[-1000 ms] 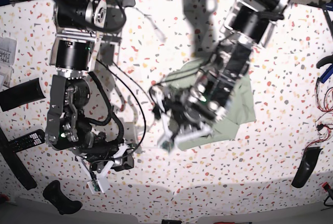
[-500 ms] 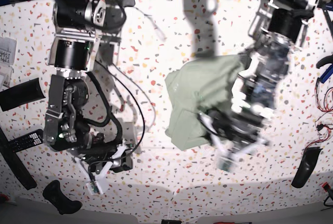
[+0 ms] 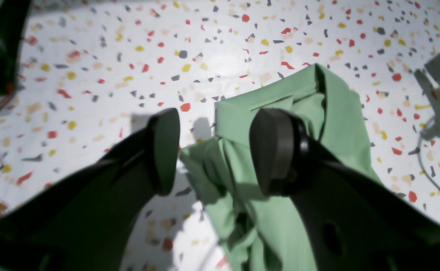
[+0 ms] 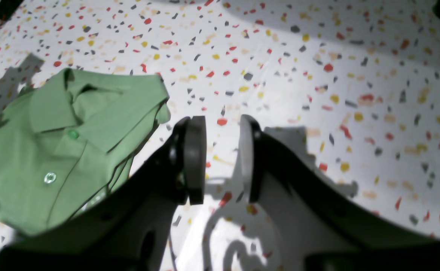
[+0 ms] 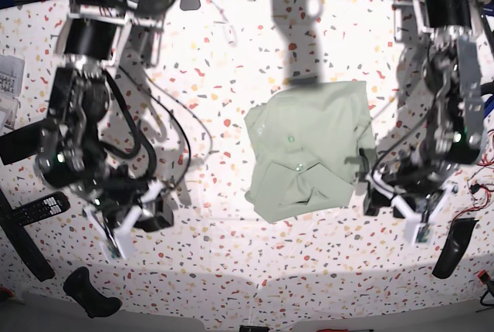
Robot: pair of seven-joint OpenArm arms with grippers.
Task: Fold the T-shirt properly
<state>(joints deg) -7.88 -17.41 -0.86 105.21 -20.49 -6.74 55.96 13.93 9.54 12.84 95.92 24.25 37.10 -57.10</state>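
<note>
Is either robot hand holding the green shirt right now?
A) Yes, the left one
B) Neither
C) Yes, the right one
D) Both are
B: the shirt lies folded on the table, the left hand hangs open above its edge, and the right hand is open over bare table.

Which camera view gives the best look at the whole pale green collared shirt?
The base view: the pale green collared cloth shirt lies folded on the speckled table, its full outline visible. The right wrist view shows only part of the shirt; the left wrist view shows a bunched edge behind the open left gripper.
</note>
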